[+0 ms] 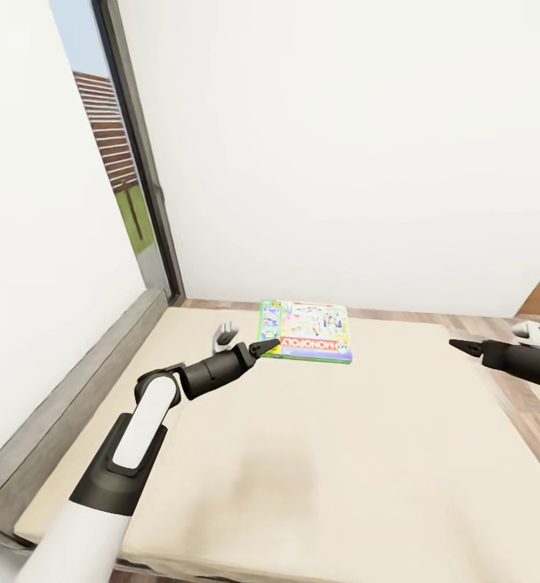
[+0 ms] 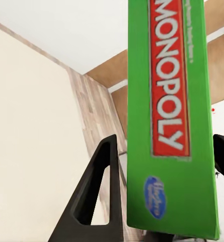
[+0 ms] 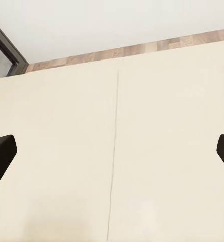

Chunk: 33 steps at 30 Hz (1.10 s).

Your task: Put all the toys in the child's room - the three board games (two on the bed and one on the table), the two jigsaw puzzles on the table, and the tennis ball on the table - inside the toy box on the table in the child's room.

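Above the beige bed (image 1: 318, 453), the Monopoly box (image 1: 306, 331) sits just below the centre of the head view, close to the bed's far edge, where a strip of wood-plank floor (image 1: 431, 314) meets the white wall (image 1: 342, 146). Its printed title reads upside down from this side, and a green border runs along its edges.

The left gripper (image 1: 266, 347) reaches in from the lower left of the head view on a black and white arm, its dark tip at the box's near left corner. In the left wrist view the green edge of the box with the red title band (image 2: 169, 101) stands between the 2 black fingers (image 2: 99, 196): 1 finger lies to the left of the edge, and the other shows at the right border behind it. The gripper is around that edge; whether either finger actually touches it cannot be told.

At the right edge of the head view the right gripper (image 1: 464, 346) hangs over the bed's right side, well apart from the box. In the right wrist view its 2 dark fingertips (image 3: 1, 154) sit at opposite borders, spread wide with nothing between them but the beige sheet.

A dark-framed window (image 1: 112, 154) fills the upper left of the head view, and the grey headboard (image 1: 51, 421) runs down the bed's left side.
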Tool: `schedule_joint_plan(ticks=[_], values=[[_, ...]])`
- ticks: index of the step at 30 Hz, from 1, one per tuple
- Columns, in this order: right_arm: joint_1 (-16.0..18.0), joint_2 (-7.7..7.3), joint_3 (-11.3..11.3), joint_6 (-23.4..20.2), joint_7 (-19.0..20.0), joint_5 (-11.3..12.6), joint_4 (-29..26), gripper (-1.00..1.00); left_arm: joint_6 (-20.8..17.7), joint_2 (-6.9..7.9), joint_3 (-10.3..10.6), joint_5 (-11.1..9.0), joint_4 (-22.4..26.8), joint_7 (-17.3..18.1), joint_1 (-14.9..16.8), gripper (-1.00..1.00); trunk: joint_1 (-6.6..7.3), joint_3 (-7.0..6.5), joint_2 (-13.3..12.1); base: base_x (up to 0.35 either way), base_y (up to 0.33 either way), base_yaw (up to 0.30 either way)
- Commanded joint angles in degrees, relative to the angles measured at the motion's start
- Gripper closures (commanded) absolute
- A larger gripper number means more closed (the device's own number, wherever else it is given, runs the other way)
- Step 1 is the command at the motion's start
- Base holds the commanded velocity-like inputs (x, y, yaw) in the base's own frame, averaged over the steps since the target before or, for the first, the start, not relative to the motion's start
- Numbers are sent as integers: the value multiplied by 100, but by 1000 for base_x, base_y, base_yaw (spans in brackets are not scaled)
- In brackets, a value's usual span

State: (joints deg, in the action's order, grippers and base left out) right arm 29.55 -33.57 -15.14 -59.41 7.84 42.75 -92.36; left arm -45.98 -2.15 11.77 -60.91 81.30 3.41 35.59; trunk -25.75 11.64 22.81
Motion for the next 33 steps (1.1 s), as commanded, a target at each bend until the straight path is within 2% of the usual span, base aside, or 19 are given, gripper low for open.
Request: schedule_joint_plan(ticks=[1, 33], values=[[7, -1, -6, -27, 60, -57, -1, -100, -36, -3, -7, 24, 0, 30, 4, 100, -4, 3, 11, 0, 0, -130], [7, 1, 6, -27, 60, -57, -1, -100, -96, 1, -16, 50, -26, 26, 4, 100, -4, -272, 11, 0, 0, -130]])
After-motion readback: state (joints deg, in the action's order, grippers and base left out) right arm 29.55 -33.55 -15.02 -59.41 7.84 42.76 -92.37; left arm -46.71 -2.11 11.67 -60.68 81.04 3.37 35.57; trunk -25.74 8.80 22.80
